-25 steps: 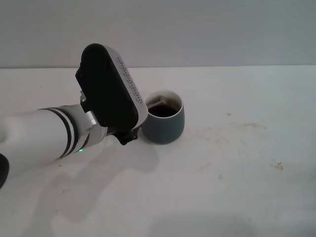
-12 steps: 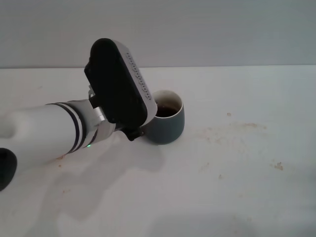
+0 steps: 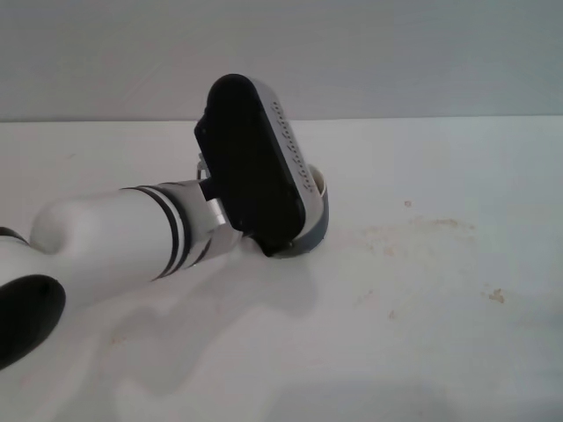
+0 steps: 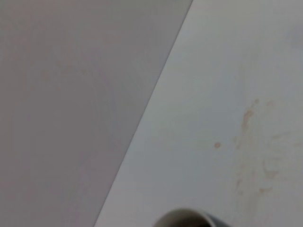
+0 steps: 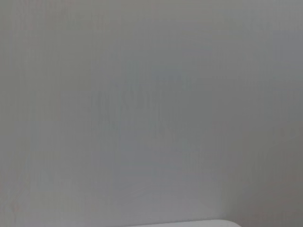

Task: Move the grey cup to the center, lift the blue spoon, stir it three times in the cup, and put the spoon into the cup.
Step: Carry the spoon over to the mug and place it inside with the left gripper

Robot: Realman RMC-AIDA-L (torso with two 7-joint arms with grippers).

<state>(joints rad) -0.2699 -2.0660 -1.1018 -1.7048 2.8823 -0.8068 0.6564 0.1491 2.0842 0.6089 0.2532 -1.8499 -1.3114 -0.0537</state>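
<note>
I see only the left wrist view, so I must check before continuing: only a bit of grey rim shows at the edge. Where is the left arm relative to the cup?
Observer: In the head view the black wrist housing of the left arm covers most of the grey cup. The left gripper is hidden behind it.
Operator: Is the blue spoon visible anywhere?
Observer: No, no view shows it.
Operator: And the right arm?
Observer: It is absent from the head view. Its wrist camera shows mostly wall.
</note>
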